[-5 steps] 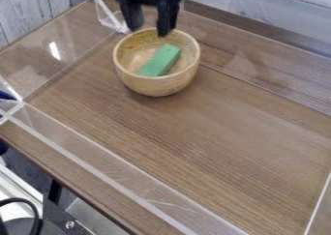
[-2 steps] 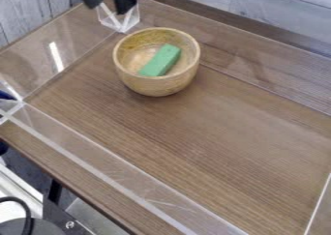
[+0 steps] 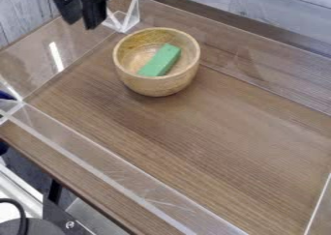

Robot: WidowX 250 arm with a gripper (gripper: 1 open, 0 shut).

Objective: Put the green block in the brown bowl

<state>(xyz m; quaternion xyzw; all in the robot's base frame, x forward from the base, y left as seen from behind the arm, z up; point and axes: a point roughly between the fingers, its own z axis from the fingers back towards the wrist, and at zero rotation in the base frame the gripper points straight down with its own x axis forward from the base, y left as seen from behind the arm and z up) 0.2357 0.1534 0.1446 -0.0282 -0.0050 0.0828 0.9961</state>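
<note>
Where the wooden bench (image 3: 195,142) carries its contents, the listing runs as follows.

Item one: green block (image 3: 162,60). Small bright green rectangular bar, matte. It lies inside the brown bowl, resting on the bowl's inner floor and leaning toward the near-left wall. Its long axis runs on a diagonal, from lower left to upper right in the camera view; the upper-right end points toward the far rim, the lower-left end toward the near rim. One broad face is turned upward.

Item two: brown bowl (image 3: 130,79). Round, light-brown wood with a thick rim and rounded sides. It stands upright on the bench, toward the far-left part of the surface.

Item three: tool (image 3: 85,16). Dark, at the upper left edge of the view, pointing down, well apart from the bowl and up-left of it. Two dark fingers (image 3: 92,14) can just be made out with a slight gap between them; nothing is seen held. Whether they stand fully apart cannot be told at this size.

Item four: clear folded plastic piece (image 3: 124,16). It sits on the bench just right of the tool, beyond the bowl's far rim.

Item five: clear walls (image 3: 39,132). These edge the bench along the near and left sides.
</note>
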